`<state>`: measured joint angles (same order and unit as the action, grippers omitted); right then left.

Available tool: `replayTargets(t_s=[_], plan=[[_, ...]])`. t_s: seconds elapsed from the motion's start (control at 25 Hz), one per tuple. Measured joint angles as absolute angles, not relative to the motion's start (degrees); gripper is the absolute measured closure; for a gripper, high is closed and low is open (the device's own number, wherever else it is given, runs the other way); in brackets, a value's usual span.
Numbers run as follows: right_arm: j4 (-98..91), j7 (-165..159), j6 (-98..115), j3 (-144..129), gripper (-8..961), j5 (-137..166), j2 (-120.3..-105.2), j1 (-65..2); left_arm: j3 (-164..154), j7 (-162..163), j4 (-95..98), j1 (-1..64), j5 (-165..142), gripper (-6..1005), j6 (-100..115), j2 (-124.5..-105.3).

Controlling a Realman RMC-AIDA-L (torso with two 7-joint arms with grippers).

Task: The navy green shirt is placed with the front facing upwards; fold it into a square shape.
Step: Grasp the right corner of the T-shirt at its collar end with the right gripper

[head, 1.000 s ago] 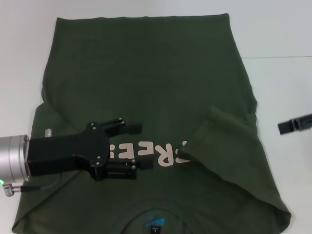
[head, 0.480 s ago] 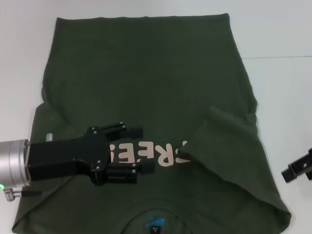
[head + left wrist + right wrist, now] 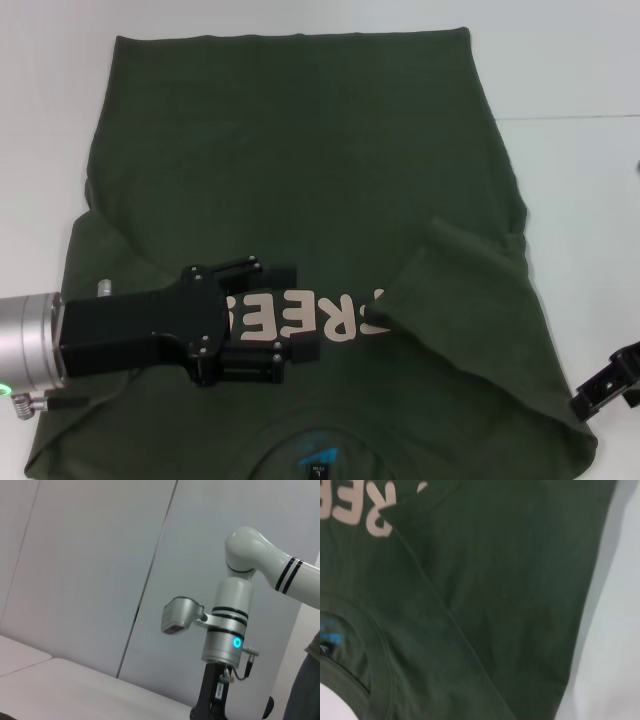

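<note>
- White counter (image 3: 580,200) carries the navy green shirt (image 3: 300,170), spread front up, collar at the near edge and hem at the far edge.
- Nearest, just below the left end effector (image 3: 295,310) in the head view, lies the collar with its small blue neck label (image 3: 318,462); the right wrist view catches the same label (image 3: 330,637) at the edge of the neck opening.
- Left end effector hovers well above the chest of the shirt, its two dark fingers (image 3: 270,270) spread apart with nothing between them, clear of the cloth.
- Just past its fingertips runs the pale pink print (image 3: 310,315), with letters showing between and beyond the fingers.
- Beyond the print, away from the left end effector, a sleeve flap (image 3: 470,280) is folded in over the chest and covers the end of the lettering; the right wrist view shows this folded edge (image 3: 485,580) crossing beside the pink letters.
- Right end effector (image 3: 610,385) shows only as a dark part at the near right edge of the head view, just beside the shirt's side edge; its fingers cannot be made out.
- Farthest from both end effectors, the hem lies flat on the counter.
- Left wrist view shows a pale wall (image 3: 75,570) and the right arm (image 3: 230,630) standing upright.
</note>
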<state>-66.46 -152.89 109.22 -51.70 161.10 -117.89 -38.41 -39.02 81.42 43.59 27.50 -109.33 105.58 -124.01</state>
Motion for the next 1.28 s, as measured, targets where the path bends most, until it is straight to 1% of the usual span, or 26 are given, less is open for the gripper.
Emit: replayTargets(t_s=[0.04, 0.16, 0.8, 1.04, 1.28], plan=[[-66.4, -152.9, 108.7, -52.4, 135, 161.7, -118.41, -38.4, -39.0, 81.4, 43.6, 27.5, -109.3, 74, 105.6, -124.01], [-65.9, -153.0, 107.5, -54.6, 135, 163.0, -119.35, -38.4, -39.0, 81.4, 43.6, 27.5, -109.3, 74, 105.7, -124.01], [-61.2, -153.7, 104.4, -57.0, 138, 162.9, -119.83, -38.9, -39.0, 80.9, 43.6, 27.8, -109.3, 77, 105.5, -124.01], [-61.0, -153.9, 104.4, -57.3, 274, 162.8, -119.97, -39.0, -39.0, 80.9, 43.6, 27.7, -109.3, 79, 105.3, -124.01], [-60.8, -155.2, 104.1, -59.8, 355, 162.9, -120.05, -39.1, -38.8, 80.6, 43.6, 27.5, -109.3, 80, 105.2, -124.02]])
